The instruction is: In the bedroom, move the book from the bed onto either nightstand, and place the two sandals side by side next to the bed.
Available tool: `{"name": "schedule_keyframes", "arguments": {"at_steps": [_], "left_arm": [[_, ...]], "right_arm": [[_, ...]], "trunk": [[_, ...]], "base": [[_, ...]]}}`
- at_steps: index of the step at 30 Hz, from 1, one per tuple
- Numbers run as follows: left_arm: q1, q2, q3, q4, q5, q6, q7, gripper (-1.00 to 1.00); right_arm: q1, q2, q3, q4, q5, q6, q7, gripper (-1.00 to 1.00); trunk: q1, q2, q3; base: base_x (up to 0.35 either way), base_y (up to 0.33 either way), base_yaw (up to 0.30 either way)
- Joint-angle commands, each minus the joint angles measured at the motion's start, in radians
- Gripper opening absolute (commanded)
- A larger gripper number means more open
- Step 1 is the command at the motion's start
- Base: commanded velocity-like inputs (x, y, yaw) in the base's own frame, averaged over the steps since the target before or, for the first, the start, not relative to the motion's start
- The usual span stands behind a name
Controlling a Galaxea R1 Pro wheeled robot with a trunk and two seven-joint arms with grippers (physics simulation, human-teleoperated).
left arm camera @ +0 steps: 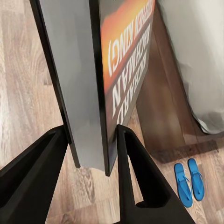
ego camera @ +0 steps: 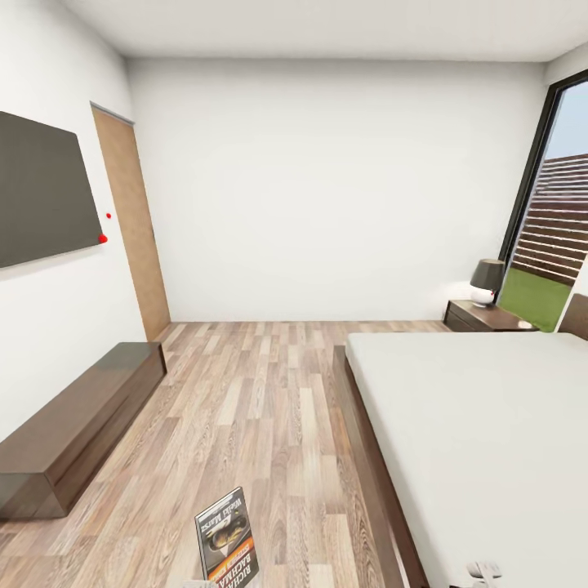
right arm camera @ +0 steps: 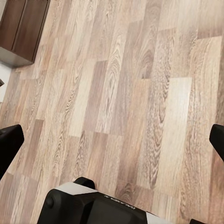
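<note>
My left gripper [left arm camera: 93, 149] pinching the book [left arm camera: 123, 70] by its lower edge, book upright, long axis running straight out beyond my fingers, right gripper [right arm camera: 112, 140] spread wide above floor [right arm camera: 121, 84]

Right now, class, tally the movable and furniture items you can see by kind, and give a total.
Book: 1
Blue sandals: 2
Bed: 1
Nightstand: 1
Lamp: 1
Bench cabinet: 1
Wall screen: 1
Total: 8
</note>
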Motion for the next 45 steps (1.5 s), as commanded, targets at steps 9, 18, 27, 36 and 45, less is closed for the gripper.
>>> {"name": "schedule_keyframes", "arguments": {"at_steps": [9,18,27,36,45], "left_arm": [[0.0,0.0,0.0,0.002,0.006,-0.001,-0.005,-1.0],[0.0,0.0,0.0,0.002,0.006,-0.001,-0.005,-1.0],[0.0,0.0,0.0,0.002,0.006,-0.001,-0.005,-1.0],[0.0,0.0,0.0,0.001,0.006,-0.001,-0.005,-1.0],[0.0,0.0,0.0,0.001,0.006,-0.001,-0.005,-1.0]], "right_arm": [[0.0,-0.001,0.004,0.0,-0.01,0.009,0.002,1.0],[0.0,-0.001,0.004,0.0,-0.01,0.009,0.002,1.0],[0.0,-0.001,0.004,0.0,-0.01,0.009,0.002,1.0],[0.0,-0.001,0.004,0.0,-0.01,0.009,0.002,1.0],[0.0,-0.001,0.004,0.0,-0.01,0.009,0.002,1.0]], "trunk": [[0.0,-0.001,0.0],[0.0,-0.001,0.009],[0.0,-0.001,0.023],[0.0,-0.001,0.027],[0.0,-0.001,0.02]], "base": [[0.0,0.0,0.0],[0.0,0.0,-0.048],[0.0,0.0,-0.075],[0.0,0.0,-0.015],[0.0,0.0,0.0]]}}
